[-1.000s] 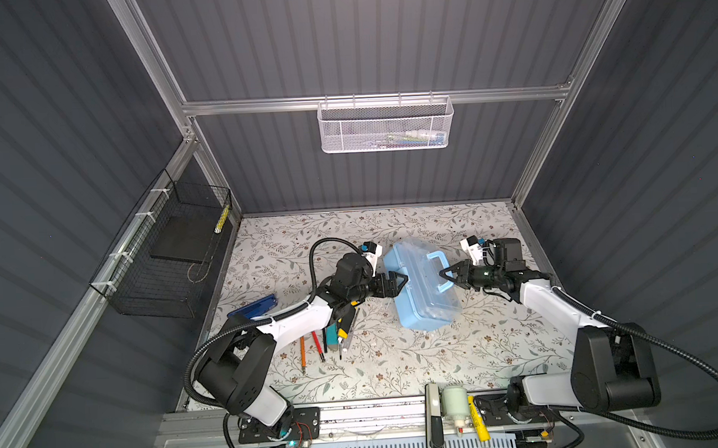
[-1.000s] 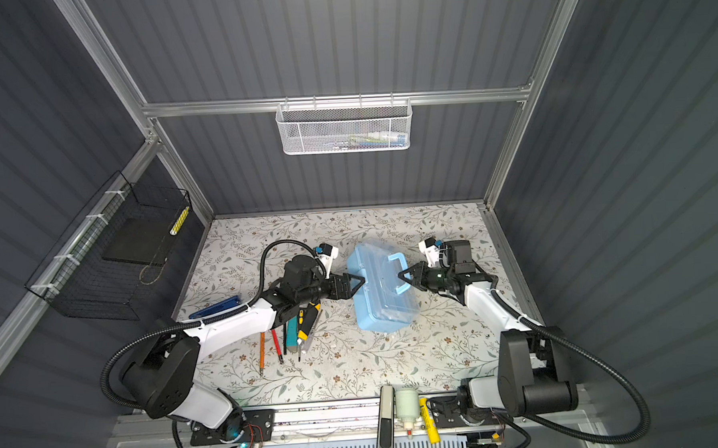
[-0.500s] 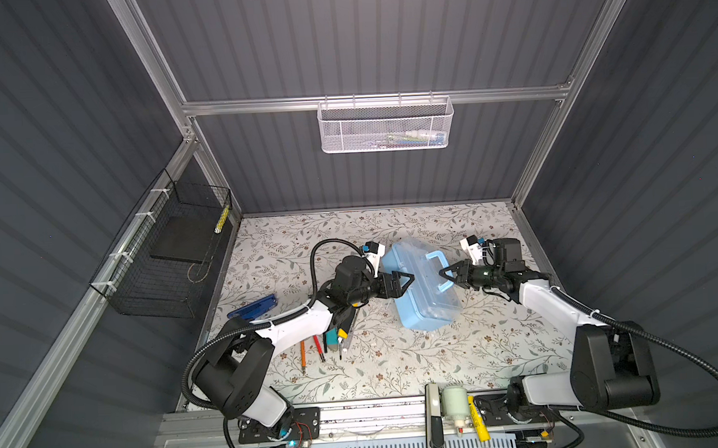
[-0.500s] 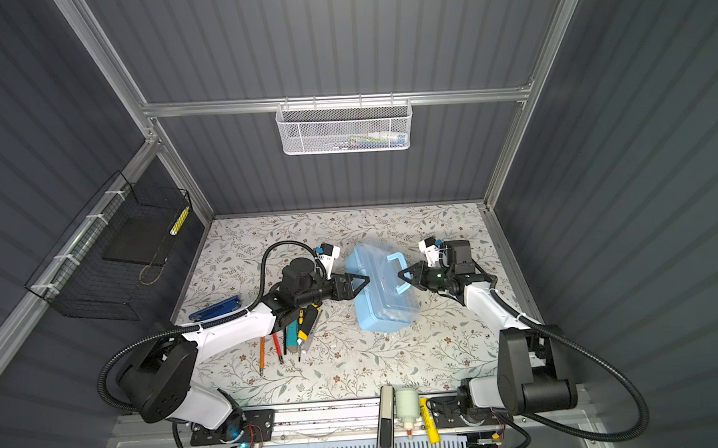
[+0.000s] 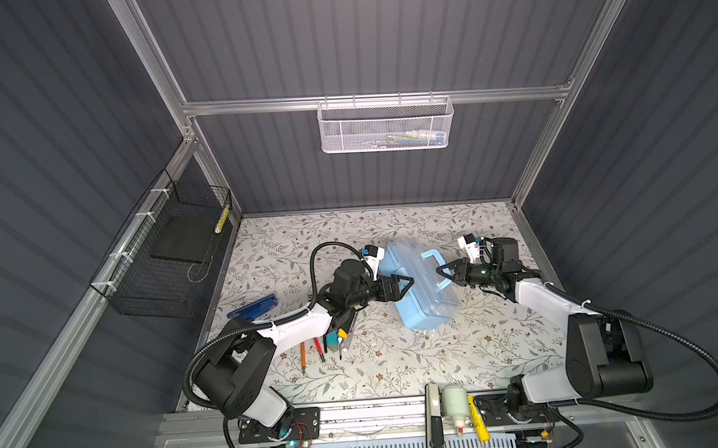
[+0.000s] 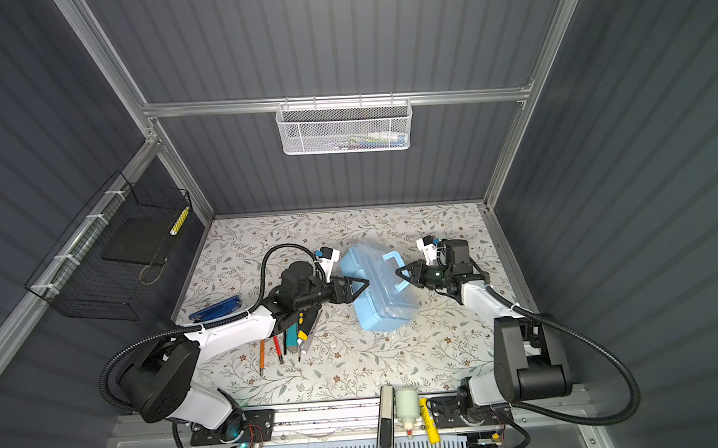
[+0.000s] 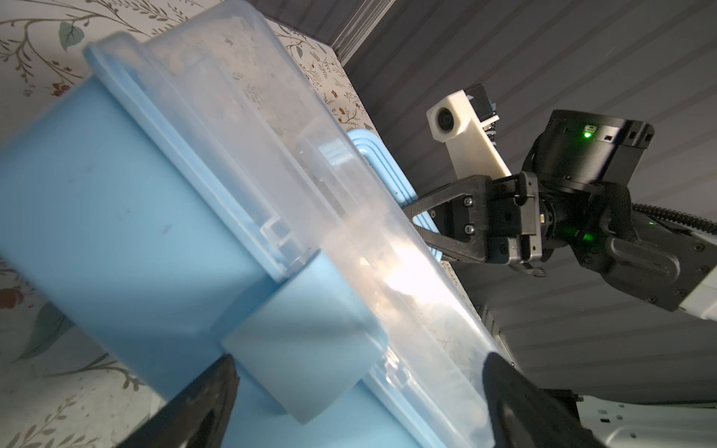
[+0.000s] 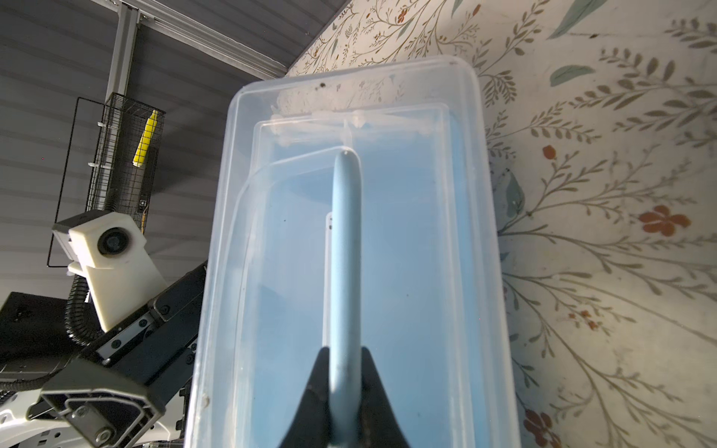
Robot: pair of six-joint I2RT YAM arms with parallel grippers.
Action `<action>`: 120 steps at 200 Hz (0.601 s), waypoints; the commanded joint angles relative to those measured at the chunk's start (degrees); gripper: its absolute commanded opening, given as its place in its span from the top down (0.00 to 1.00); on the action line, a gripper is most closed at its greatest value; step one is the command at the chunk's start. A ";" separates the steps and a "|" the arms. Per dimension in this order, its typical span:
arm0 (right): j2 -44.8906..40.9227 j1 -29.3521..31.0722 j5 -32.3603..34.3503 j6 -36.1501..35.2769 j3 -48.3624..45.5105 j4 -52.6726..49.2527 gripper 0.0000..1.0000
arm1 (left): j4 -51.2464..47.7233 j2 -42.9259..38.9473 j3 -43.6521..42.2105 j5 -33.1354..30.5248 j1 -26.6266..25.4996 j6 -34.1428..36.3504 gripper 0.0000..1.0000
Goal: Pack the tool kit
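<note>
tool kit (image 5: 425, 297) at table (image 5: 396, 360) centre; loose tools (image 5: 320, 350) left-front of it; folded tool (image 5: 253, 308) further left.

Left fingers (image 7: 201, 403) spread wide; right fingers (image 8: 314, 399) clamped; arms reach inward.

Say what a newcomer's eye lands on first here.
The pale-blue tool kit sits in the middle of the mat. The right gripper is shut on its handle, while the left gripper stands open at its clasp. Loose tools lie under the left arm.
</note>
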 commanded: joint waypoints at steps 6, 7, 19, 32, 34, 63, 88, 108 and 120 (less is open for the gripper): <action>0.71 0.43 2.88 -2.44 -1.27 -1.38 1.00 | 2.22 1.04 -0.57 2.11 -0.41 -1.04 0.01; 0.71 0.44 2.94 -2.45 -1.23 -1.47 1.00 | 2.20 1.06 -0.53 2.16 -0.41 -1.00 0.01; 0.47 0.44 3.25 -2.78 -0.94 -2.16 1.00 | 2.05 1.21 -0.58 2.60 -0.47 -1.06 0.01; 0.10 0.53 3.48 -2.86 -1.13 -2.25 1.00 | 3.10 1.45 -0.91 2.89 -0.46 -1.39 0.01; 0.03 0.53 3.51 -2.83 -1.15 -2.28 1.00 | 3.13 1.49 -0.88 2.86 -0.49 -1.46 0.01; -0.67 0.71 4.37 -3.28 -1.16 -3.13 1.00 | 5.78 2.75 -0.99 4.10 -0.63 -3.40 0.01; -2.02 1.69 5.98 -4.12 -1.00 -4.14 1.00 | 7.67 4.25 -0.92 5.27 -0.80 -4.81 0.01; -3.68 2.77 7.41 -4.54 -0.95 -4.40 1.00 | 8.05 5.17 -0.39 6.13 -1.10 -5.42 0.01; -5.08 3.64 8.86 -5.03 -0.86 -4.42 1.00 | 8.15 5.46 -0.06 6.51 -1.47 -5.62 0.01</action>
